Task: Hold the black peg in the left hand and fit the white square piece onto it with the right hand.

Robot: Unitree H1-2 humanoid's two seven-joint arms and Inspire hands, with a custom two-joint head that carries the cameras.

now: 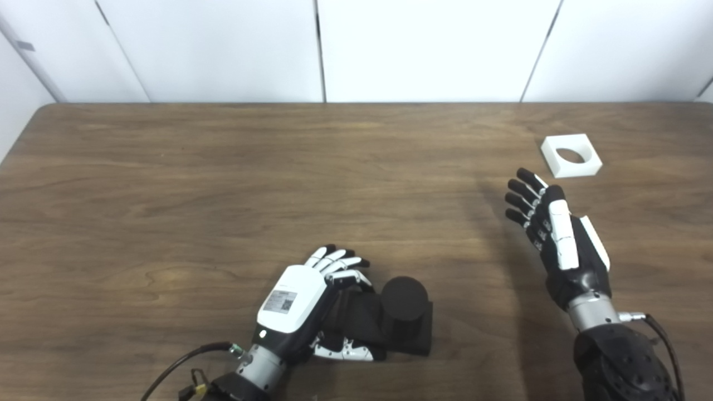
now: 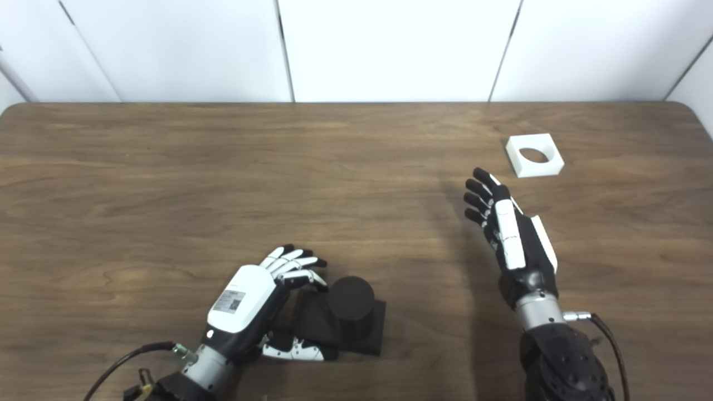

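The black peg (image 1: 404, 303), a short cylinder on a square black base, rests on the table near the front. My left hand (image 1: 312, 301) lies against the base's left side, fingers over its far edge and thumb along its near edge; a firm grip is not visible. The white square piece (image 1: 571, 155) with a round hole lies flat at the far right. My right hand (image 1: 548, 225) hovers open in front of and left of it, fingers pointing to the back left, past it, not touching.
The brown wooden table (image 1: 223, 184) runs to a white panelled wall at the back. A black cable (image 1: 178, 362) trails from my left wrist at the front edge.
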